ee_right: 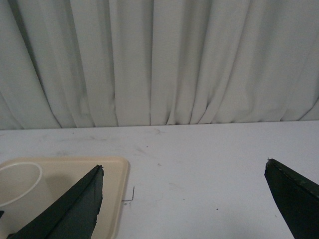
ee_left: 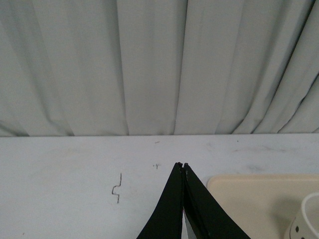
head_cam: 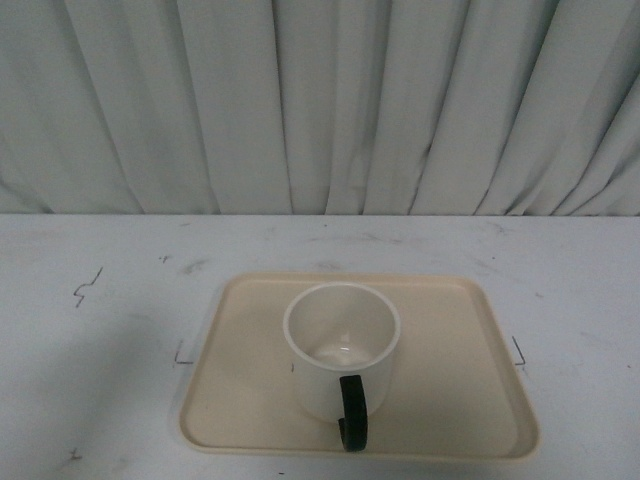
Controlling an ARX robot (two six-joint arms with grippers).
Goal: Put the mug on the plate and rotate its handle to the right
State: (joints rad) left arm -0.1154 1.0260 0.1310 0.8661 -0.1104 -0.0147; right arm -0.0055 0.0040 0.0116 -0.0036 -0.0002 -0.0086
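The white mug [head_cam: 340, 350] stands upright on the beige plate [head_cam: 460, 400] in the front view, near the plate's middle. Its black handle [head_cam: 354, 412] points toward me, slightly right of the mug's centre. Neither arm shows in the front view. My left gripper [ee_left: 182, 165] is shut and empty, above the table just left of the plate [ee_left: 259, 199]; the mug's edge [ee_left: 305, 224] shows with black print dots. My right gripper [ee_right: 184, 169] is open and empty, to the right of the plate [ee_right: 65, 172], with the mug's rim [ee_right: 20, 181] at the left edge of its view.
A white table [head_cam: 100, 300] with small black corner marks [head_cam: 88, 286] around the plate. A grey-white curtain [head_cam: 320, 100] hangs along the table's far edge.
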